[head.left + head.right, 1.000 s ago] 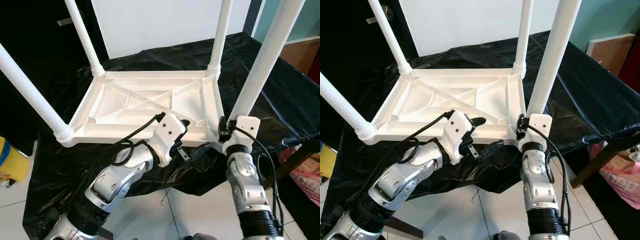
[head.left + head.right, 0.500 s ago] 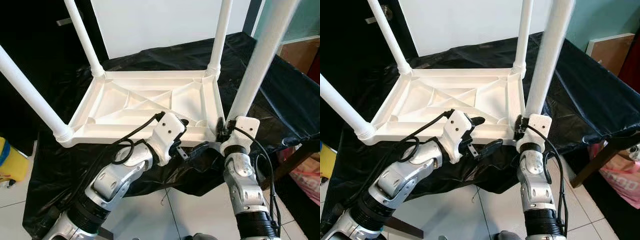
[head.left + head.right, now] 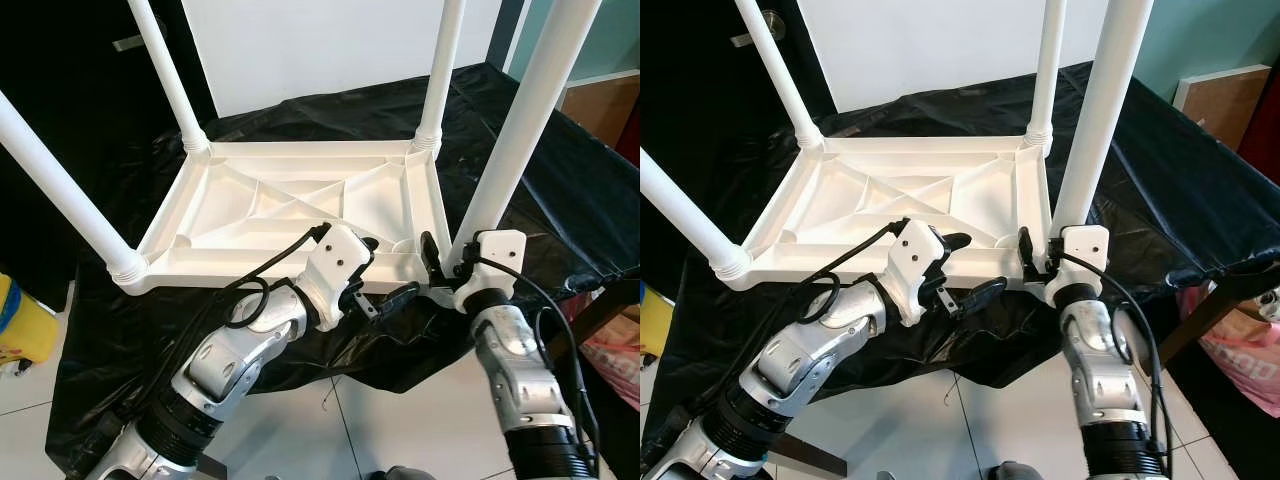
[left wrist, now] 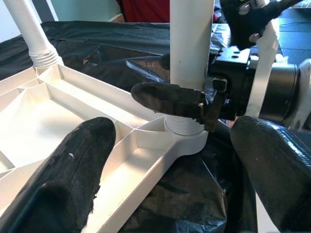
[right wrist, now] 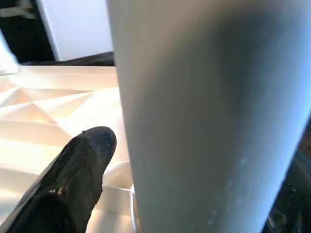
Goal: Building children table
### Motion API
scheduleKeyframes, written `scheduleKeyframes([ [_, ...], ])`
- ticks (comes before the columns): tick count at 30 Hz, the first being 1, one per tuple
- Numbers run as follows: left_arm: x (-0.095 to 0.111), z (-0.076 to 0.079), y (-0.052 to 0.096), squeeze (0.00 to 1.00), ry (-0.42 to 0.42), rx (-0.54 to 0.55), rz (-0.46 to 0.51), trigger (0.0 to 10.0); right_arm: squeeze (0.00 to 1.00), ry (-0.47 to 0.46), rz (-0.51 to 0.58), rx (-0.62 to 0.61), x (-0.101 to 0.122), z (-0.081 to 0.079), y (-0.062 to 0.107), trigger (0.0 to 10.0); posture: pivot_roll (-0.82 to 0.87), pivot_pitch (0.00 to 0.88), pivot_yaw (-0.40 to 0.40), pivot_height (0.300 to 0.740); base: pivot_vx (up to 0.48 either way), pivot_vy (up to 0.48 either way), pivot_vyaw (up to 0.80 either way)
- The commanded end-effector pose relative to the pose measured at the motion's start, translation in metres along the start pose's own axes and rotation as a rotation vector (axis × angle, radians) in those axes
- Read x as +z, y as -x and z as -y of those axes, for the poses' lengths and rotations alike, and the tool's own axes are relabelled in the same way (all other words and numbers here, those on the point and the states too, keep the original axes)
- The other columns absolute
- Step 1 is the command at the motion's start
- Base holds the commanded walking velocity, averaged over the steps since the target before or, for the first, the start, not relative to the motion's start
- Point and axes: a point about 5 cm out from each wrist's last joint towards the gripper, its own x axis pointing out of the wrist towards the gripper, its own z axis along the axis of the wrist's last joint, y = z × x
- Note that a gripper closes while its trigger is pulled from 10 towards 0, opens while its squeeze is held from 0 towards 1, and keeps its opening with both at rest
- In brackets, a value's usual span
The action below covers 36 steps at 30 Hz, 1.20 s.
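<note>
Tabletop (image 3: 300, 200), underside up: white moulded plastic, smooth, slight sheen, ribbed. Legs, e.g. near-right leg (image 3: 520, 120): same white plastic, smooth tubes, ridged collars at the sockets. Cover sheet (image 3: 560, 190) beneath: thin black plastic film, glossy, heavily creased. Floor (image 3: 400, 410): pale glazed tiles, smooth. Arms: brushed silver metal. Left gripper (image 3: 388, 275) finger (image 4: 73, 174): black, matt, finely rough rubbery surface.

Right pincer (image 4: 194, 104) is open around the white leg (image 4: 190, 53) at tabletop (image 4: 43, 121) corner.
</note>
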Motion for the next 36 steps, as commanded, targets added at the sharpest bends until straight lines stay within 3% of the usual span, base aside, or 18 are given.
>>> scheduleKeyframes([
  [1,0.001,0.005,-0.002,0.0,-0.023,-0.156,-0.001,10.0,0.0,0.014,0.004,0.129,0.002,0.005,-0.003,10.0,-0.23,0.062,0.062,0.74,0.0,0.0,0.0],
  [4,0.002,0.004,-0.004,0.0,-0.03,-0.162,0.004,10.0,0.0,0.045,-0.008,0.218,0.003,0.01,-0.008,10.0,-0.23,0.057,0.062,0.74,0.0,0.0,0.0],
  [10,0.003,0.003,-0.005,0.0,-0.034,-0.164,0.007,10.0,0.0,0.058,-0.019,0.259,0.002,0.011,-0.01,10.0,-0.23,0.056,0.061,0.74,0.0,0.0,0.0],
  [11,0.003,0.002,-0.004,0.0,-0.034,-0.161,0.008,10.0,0.0,0.07,-0.026,0.275,0.001,0.011,-0.011,3.3,-0.22,0.056,0.057,0.74,0.0,0.0,0.0],
  [12,0.003,0.002,-0.004,0.0,-0.034,-0.161,0.008,10.0,0.0,0.07,-0.026,0.275,0.001,0.011,-0.011,3.3,-0.22,0.056,0.057,0.74,0.0,0.0,0.0],
  [13,0.003,0.002,-0.004,0.0,-0.035,-0.158,0.008,10.0,0.0,0.075,-0.034,0.283,-0.001,0.012,-0.012,0.0,-0.22,0.056,0.051,0.74,0.0,0.0,0.0],
  [26,0.002,0.003,-0.002,0.0,-0.031,-0.144,0.006,10.0,0.0,0.05,-0.095,0.295,-0.014,0.016,-0.006,0.0,-0.21,0.054,0.038,0.74,0.0,0.0,0.0],
  [27,0.001,0.003,-0.002,0.0,-0.032,-0.145,0.005,10.0,0.0,0.044,-0.102,0.284,-0.015,0.016,-0.005,10.0,-0.21,0.054,0.038,0.74,0.0,0.0,0.0],
  [36,0.0,0.005,-0.001,0.0,-0.033,-0.151,0.0,10.0,0.0,0.02,-0.145,0.158,-0.023,0.007,-0.002,10.0,-0.2,0.049,0.036,0.74,0.0,0.0,0.0],
])
